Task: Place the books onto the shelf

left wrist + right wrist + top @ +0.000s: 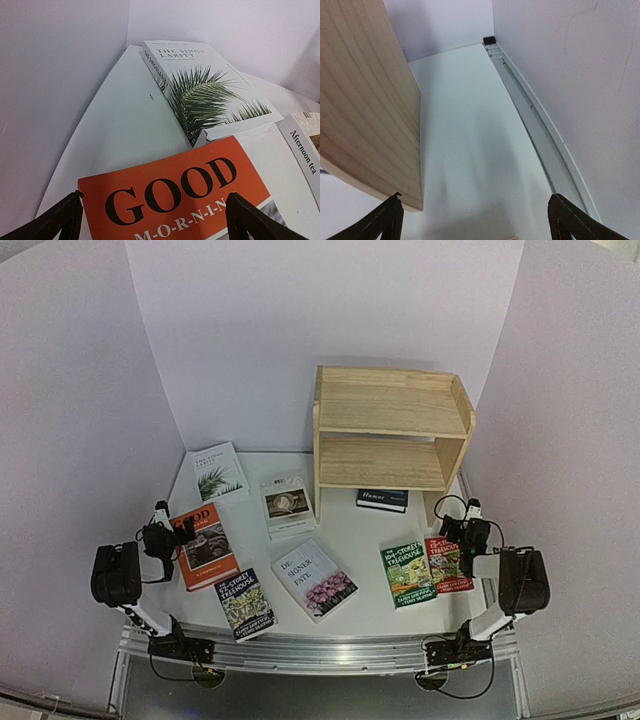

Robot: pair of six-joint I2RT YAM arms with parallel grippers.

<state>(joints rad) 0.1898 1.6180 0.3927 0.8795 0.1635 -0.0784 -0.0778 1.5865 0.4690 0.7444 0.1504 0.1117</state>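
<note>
Top external, books (pixel 313 578) flat near shelf (pixel 390 430)

Left arm (pixel 118 575), right arm (pixel 522 580), black joint housings, white links, black cables (pixel 448 498), dark tapered pincer fingers (pixel 55 220)

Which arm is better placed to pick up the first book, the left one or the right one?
Left, probably. The left gripper is open right over the orange "GOOD MORNING" book. The right gripper, also open, faces only the side panel of the shelf and bare table.
</note>
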